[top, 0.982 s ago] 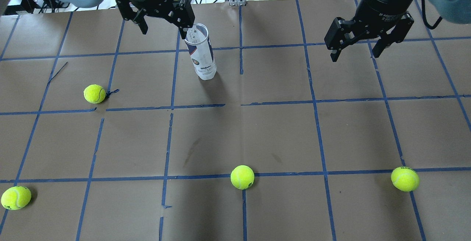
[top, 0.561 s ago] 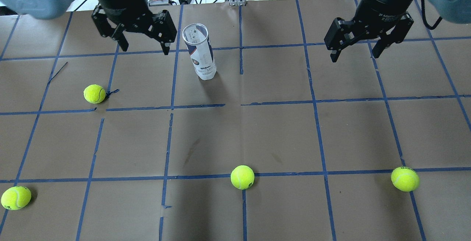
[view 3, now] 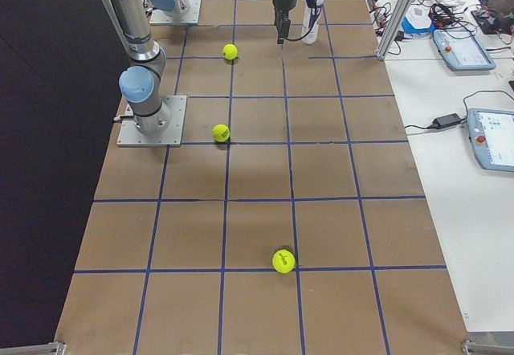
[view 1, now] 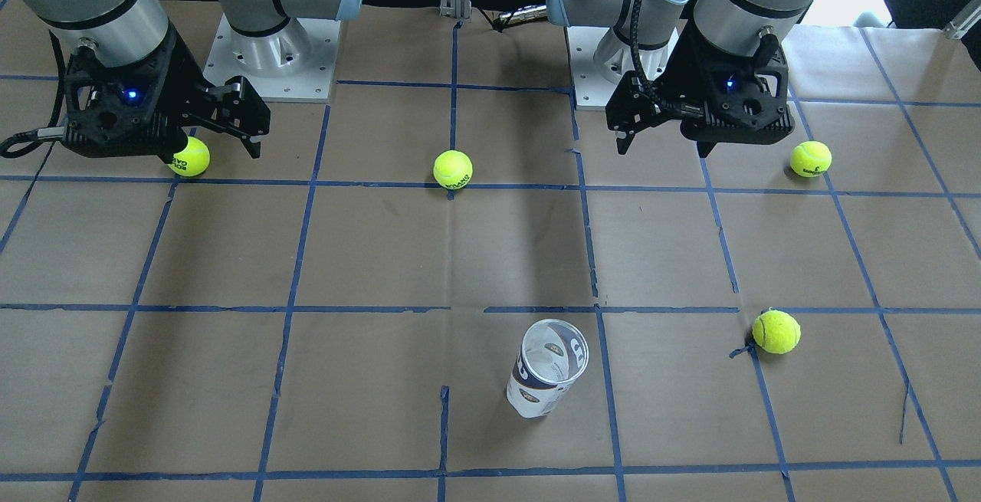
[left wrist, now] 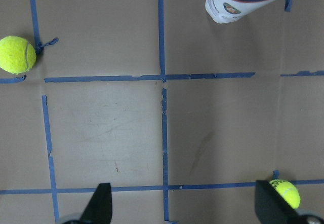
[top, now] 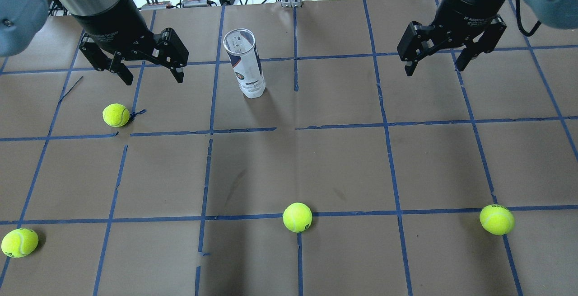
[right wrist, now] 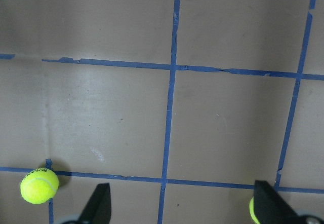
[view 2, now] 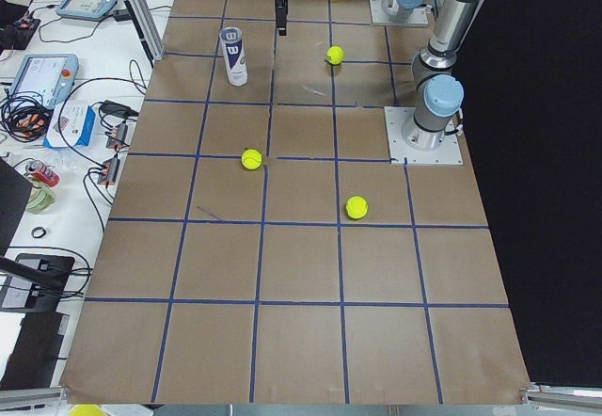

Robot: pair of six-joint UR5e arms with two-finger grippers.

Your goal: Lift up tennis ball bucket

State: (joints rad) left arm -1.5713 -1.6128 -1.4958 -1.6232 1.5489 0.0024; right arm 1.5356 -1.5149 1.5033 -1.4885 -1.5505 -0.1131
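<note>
A: Where is the bucket (top: 245, 63) sitting?
B: Standing upright on the tabletop (top: 343, 160), far side, untouched.
A: Hands?
B: Both released: left hand (top: 153, 79) hovering near its left, right hand (top: 435, 68) hanging well apart, rightward.

The tennis ball bucket (left wrist: 230, 3) stands at the upper right, its rim cut by the top edge. One tennis ball (left wrist: 16, 54) lies at the upper left. A second ball (left wrist: 285, 193) shows at the lower right beside a fingertip of the left gripper (left wrist: 185, 206), its fingers wide apart over the brown table (left wrist: 106, 127) gridded with blue tape (left wrist: 163, 77).
</note>
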